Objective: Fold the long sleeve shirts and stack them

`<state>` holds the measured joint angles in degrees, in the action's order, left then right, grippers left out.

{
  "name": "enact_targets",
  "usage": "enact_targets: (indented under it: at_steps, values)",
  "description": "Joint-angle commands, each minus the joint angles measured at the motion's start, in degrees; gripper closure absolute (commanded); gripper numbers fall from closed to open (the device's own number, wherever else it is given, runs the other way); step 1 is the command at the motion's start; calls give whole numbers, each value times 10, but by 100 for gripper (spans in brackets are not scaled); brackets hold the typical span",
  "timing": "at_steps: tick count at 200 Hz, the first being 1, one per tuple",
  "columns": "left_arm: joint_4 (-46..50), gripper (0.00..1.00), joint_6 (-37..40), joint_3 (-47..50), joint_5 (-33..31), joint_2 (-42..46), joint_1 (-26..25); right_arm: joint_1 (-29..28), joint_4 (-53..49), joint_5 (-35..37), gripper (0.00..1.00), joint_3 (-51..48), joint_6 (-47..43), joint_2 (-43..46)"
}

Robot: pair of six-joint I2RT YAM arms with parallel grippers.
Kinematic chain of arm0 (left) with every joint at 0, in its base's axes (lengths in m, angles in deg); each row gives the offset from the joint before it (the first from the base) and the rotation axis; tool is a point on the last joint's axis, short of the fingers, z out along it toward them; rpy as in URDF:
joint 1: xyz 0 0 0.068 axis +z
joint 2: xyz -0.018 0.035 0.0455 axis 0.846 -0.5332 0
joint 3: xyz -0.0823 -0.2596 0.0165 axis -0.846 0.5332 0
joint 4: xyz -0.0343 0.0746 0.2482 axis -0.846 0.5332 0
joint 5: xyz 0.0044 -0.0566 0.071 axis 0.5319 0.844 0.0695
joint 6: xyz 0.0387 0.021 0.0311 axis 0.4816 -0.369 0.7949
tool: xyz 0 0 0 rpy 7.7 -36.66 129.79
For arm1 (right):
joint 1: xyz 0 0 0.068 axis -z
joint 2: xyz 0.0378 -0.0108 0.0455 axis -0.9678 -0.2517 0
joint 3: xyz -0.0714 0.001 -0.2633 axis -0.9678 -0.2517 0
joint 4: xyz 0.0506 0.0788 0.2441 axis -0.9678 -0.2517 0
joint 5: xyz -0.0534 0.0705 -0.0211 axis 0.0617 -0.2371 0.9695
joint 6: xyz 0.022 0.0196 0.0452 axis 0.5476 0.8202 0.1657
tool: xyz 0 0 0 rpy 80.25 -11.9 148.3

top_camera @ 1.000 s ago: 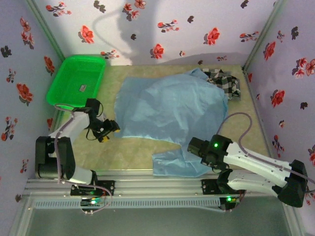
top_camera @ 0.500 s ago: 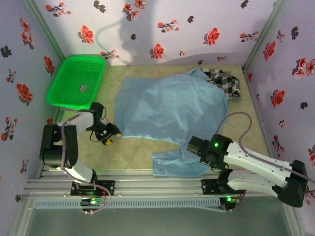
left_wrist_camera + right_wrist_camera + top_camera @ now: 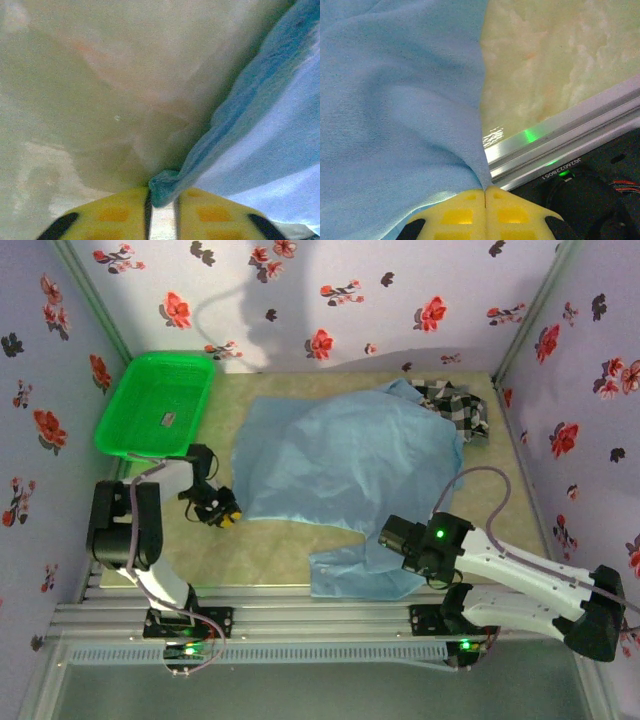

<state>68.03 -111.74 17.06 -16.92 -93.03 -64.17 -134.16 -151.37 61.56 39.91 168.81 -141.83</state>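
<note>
Flowered walls enclose a beige tabletop (image 3: 285, 552), where the left tool (image 3: 162, 200) is just closing on the edge of the light blue shirt (image 3: 350, 460) lying directly ahead of it. A second ago its fingers were apart, short of the cloth. The right tool (image 3: 485, 192) stays clamped on the same shirt, so a two-handed fold can probably begin. The checked shirt (image 3: 455, 405) lies far beyond both.
</note>
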Motion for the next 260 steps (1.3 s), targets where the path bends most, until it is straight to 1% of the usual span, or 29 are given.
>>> enact_targets:
  at_steps: [1,18,69,90,96,119,143,148,164,177,208,260]
  values:
    - [-66,89,17,-27,-40,-28,-4,4,-6,2,98,20,-6,11]
    - [-51,100,23,-42,-43,-25,-4,4,-10,8,98,25,-3,27]
    - [-4,100,38,-47,-45,35,-1,7,-49,42,100,65,7,80]
    - [7,100,36,-63,-35,45,3,29,-60,47,100,88,-10,98]
    - [11,100,35,-69,-29,46,5,40,-64,61,100,94,-20,100]
    - [22,100,35,-95,-10,44,12,79,-69,60,100,119,-64,102]
    - [35,100,41,-121,2,31,18,136,-69,54,100,143,-123,82]
    - [35,100,41,-124,8,28,21,148,-69,36,100,149,-136,77]
    - [36,100,42,-136,21,16,28,180,-68,28,100,166,-173,63]
    - [42,100,49,-153,27,2,31,218,-60,16,100,175,-211,54]
    - [53,100,60,-187,34,-32,33,308,-41,-26,100,195,-302,10]
    - [51,100,59,-229,33,-69,39,418,-18,-52,100,248,-422,-84]
